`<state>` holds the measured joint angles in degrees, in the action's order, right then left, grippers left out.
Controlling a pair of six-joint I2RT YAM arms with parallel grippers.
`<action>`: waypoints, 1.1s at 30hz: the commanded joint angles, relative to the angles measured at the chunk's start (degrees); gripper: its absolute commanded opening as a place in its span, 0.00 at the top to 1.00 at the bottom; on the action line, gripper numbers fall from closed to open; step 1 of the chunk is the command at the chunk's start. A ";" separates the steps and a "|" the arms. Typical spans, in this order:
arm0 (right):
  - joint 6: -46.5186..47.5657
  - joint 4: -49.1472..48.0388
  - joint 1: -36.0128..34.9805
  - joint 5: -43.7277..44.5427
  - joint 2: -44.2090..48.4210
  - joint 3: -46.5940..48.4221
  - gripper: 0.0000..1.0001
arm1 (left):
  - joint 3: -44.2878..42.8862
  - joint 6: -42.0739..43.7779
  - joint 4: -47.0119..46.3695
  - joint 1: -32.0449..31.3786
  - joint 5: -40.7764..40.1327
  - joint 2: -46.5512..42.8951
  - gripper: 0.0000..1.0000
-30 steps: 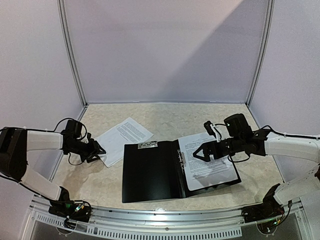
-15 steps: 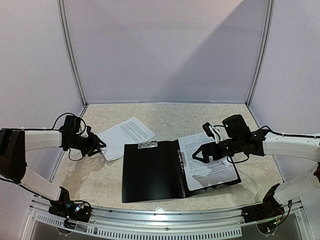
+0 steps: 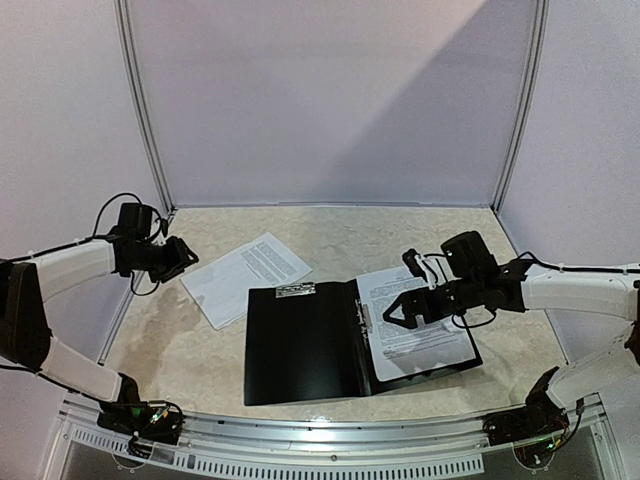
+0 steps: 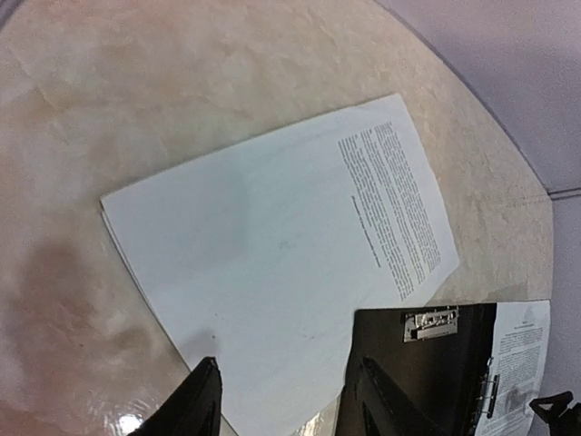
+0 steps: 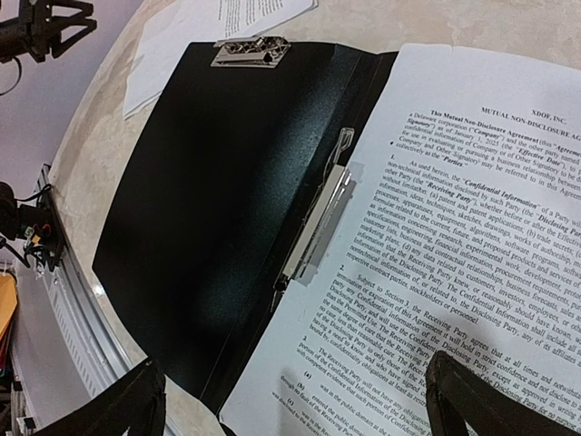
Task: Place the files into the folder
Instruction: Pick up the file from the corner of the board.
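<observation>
Black folder [image 3: 300, 345] lies open and flat on the beige marbled counter [image 3: 340, 230], and I see its plain left cover bare. On its right half rests a stack of files [image 3: 415, 325], printed side up, beside the metal clip [image 5: 318, 218] that runs along the spine. My right fingers [image 3: 395, 312] hover over that stack, spread wide and empty. Some loose sheets [image 3: 245, 275] lie on the counter just beside the folder's far left corner. My left fingers [image 3: 185, 257] hang left of those sheets, well apart from the folder, partly spread, gripping nothing.
</observation>
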<state>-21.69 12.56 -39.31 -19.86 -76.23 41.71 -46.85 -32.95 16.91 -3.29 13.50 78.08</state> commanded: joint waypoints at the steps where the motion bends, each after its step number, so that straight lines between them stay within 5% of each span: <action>1: 0.20 0.72 -0.53 0.41 -0.58 1.57 0.01 | 9.15 -9.07 -3.92 -5.81 4.55 -4.07 0.48; 6: 0.07 0.72 -0.98 -0.29 -1.93 2.11 0.01 | 15.63 -18.76 -9.18 -14.69 -0.22 -7.72 0.44; 14: 0.60 1.09 -1.50 -0.27 -2.86 2.69 0.01 | 21.69 -25.67 -19.74 -18.36 2.12 -4.47 0.40; 33: 1.26 2.61 -1.96 0.01 -3.04 3.50 0.01 | 20.34 -26.90 -25.27 -20.53 2.66 4.59 0.40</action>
<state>-21.30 14.06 -40.88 -20.01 -78.19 43.66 -26.24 -59.99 -7.70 -22.79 16.19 81.97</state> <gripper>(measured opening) 0.989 0.599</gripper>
